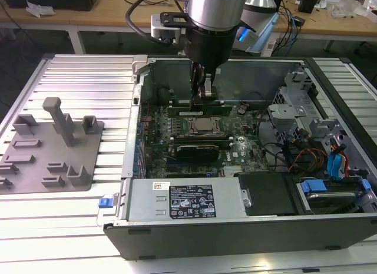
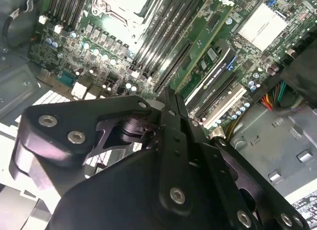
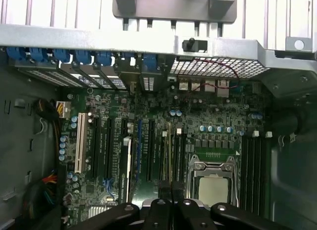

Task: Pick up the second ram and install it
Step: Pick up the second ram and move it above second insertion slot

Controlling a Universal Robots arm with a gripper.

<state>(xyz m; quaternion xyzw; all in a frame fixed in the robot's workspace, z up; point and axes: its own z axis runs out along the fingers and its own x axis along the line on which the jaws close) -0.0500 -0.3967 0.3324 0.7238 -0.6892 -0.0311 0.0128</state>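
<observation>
Your gripper [image 1: 203,98] is hanging inside the open computer case [image 1: 247,234], jaws clamping the second ram [image 1: 197,109] at the processor's [image 1: 205,126] 12 o'clock in the exterior view; a black card [image 1: 197,151] is sitting at 6.

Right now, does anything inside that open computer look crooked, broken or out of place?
Nothing stands out. The second ram looks level, held mid-length in the gripper near the processor; I see nothing bent, loose or spilled.
</observation>
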